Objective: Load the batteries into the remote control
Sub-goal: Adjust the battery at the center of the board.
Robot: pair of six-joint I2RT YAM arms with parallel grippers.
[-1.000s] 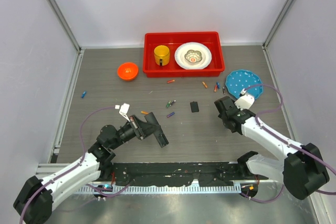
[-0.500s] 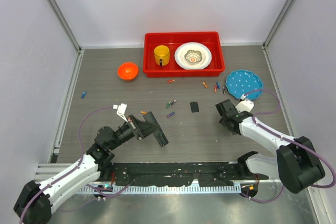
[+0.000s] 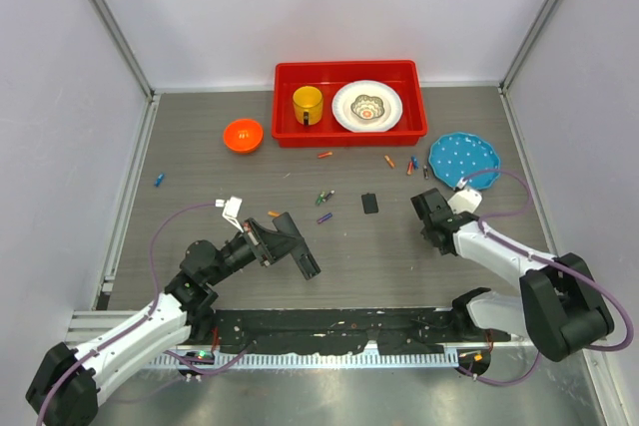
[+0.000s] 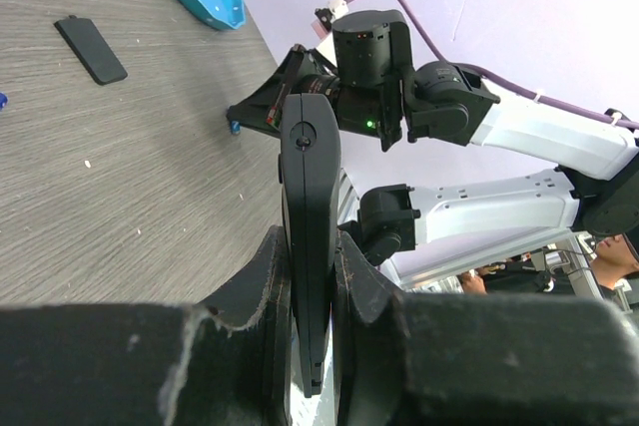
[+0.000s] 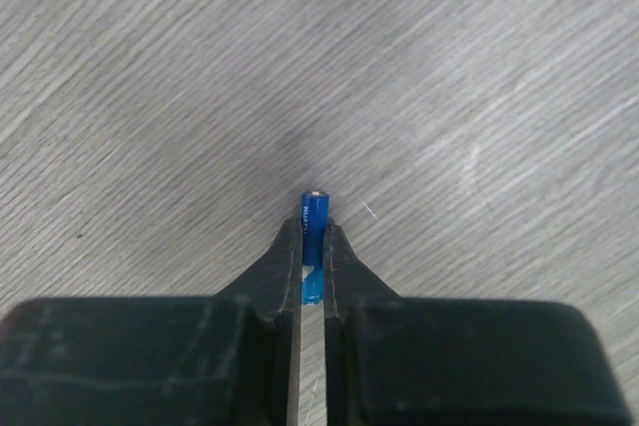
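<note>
My left gripper (image 3: pixel 266 242) is shut on the remote control (image 3: pixel 297 252), a slim black bar held edge-on between the fingers (image 4: pixel 371 291) and raised off the table. In the left wrist view the remote control (image 4: pixel 310 187) points toward the right arm. My right gripper (image 5: pixel 313 238) is shut on a blue battery (image 5: pixel 314 218), whose tip sticks out past the fingertips just above the wood-grain table. From above, the right gripper (image 3: pixel 429 218) sits right of centre. Loose batteries lie at mid-table (image 3: pixel 323 197), near the blue plate (image 3: pixel 411 164) and at far left (image 3: pixel 159 181).
A small black battery cover (image 3: pixel 370 204) lies flat at mid-table. A red tray (image 3: pixel 288 77) at the back holds a yellow mug (image 3: pixel 308 104) and a white plate (image 3: pixel 367 106). An orange bowl (image 3: pixel 243 135) stands to its left and a blue dotted plate (image 3: pixel 464 159) at right.
My right gripper's fingers have shut on the blue battery, and that arm has drawn slightly nearer. The left arm and the remote control have not moved.
</note>
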